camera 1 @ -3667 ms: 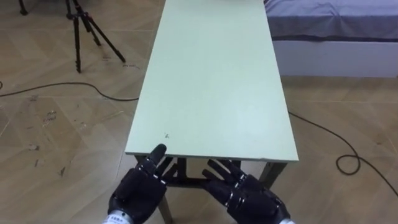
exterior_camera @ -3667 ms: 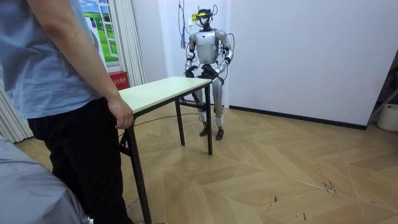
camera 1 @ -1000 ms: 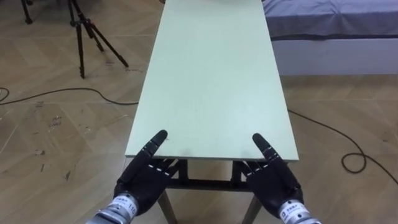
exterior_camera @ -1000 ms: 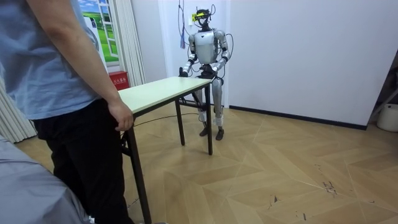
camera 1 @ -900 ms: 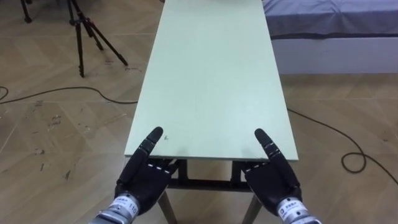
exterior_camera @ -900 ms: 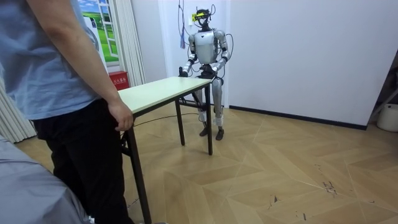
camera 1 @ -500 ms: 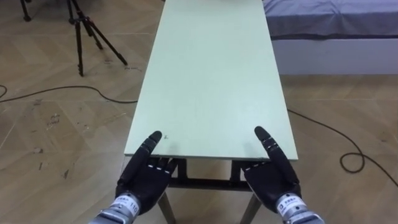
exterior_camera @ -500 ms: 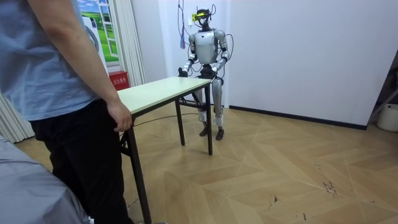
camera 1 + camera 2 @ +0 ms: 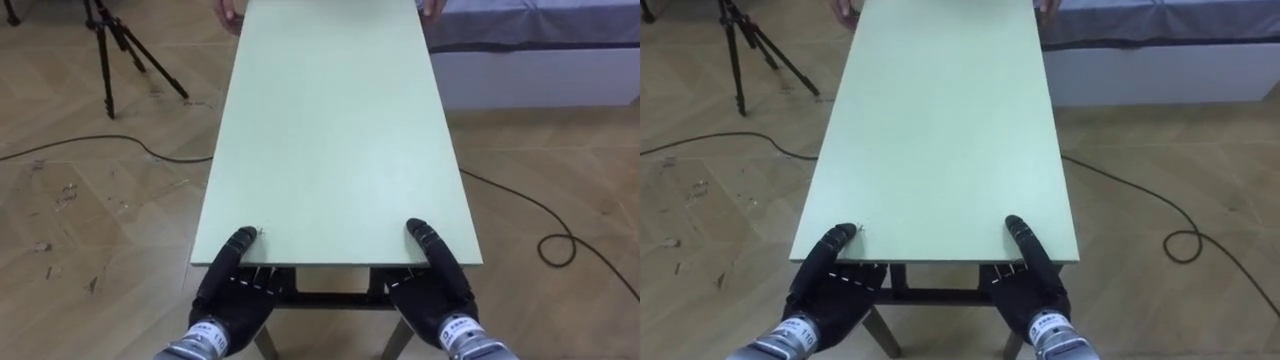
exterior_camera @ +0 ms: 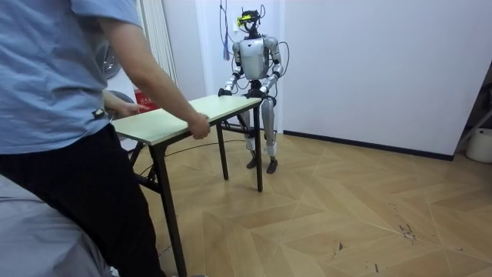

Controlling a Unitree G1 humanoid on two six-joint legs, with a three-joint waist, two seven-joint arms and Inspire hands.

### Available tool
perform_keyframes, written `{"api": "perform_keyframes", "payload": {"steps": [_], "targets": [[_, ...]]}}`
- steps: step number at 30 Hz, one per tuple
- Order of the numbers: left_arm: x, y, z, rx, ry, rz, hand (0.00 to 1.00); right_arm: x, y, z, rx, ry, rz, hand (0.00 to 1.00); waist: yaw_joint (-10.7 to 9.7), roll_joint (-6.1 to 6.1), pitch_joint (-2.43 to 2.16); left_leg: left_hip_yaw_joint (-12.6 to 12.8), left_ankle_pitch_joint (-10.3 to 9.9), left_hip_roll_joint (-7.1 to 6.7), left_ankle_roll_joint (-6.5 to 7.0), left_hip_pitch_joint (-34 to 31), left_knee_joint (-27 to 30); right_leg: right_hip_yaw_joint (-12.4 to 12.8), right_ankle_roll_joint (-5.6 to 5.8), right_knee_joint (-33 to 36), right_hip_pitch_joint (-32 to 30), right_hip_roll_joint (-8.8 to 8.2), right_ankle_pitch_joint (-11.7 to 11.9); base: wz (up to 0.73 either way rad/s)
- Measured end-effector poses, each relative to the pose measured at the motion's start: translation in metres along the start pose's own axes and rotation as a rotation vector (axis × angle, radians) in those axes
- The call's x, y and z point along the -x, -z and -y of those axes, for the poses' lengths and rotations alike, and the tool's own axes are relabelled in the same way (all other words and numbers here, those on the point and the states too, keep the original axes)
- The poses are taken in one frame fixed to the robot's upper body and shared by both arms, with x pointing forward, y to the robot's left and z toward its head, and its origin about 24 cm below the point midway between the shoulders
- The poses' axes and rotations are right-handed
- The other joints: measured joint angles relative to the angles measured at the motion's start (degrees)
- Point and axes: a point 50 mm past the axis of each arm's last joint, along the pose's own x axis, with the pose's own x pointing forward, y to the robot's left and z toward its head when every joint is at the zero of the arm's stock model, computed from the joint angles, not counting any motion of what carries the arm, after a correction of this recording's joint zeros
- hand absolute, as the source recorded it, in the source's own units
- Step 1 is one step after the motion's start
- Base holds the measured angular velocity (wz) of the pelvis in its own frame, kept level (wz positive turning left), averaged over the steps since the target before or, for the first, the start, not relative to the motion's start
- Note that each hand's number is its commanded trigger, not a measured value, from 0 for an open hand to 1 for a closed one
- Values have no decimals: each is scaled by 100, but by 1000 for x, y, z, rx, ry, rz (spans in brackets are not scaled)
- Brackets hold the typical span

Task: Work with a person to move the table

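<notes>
— Which step are you on?
— The grip, I'd say. The table (image 9: 335,130) stands lengthwise between you and the person (image 10: 54,115), with the bed (image 9: 540,25) off its far right corner. Your left hand (image 9: 232,292) and right hand (image 9: 437,292) clamp the near edge, thumbs on the worktop (image 9: 330,205), fingers tucked beneath.
— And the far end?
— The person's hands (image 10: 198,127) hold it.
— Next?
— Probably lift level with them, then step at their pace, both hands even so it doesn't twist.
</notes>
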Motion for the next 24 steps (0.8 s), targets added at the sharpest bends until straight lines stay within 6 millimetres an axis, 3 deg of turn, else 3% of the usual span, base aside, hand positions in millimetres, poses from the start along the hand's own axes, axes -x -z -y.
{"api": "perform_keyframes", "payload": {"steps": [17,24], "targets": [[0,2,0,-19,-2,14,100,2,1,-1,9,-7,6,100,15,11,-5,1,0,1,0,-21,3,4,0,-2,-13,17,0,0],[8,6,10,-29,75,27,100,16,-2,-15,28,-81,43,100,24,43,-11,2,0,-7,0,-127,30,5,0,-1,-101,13,0,0]]}}
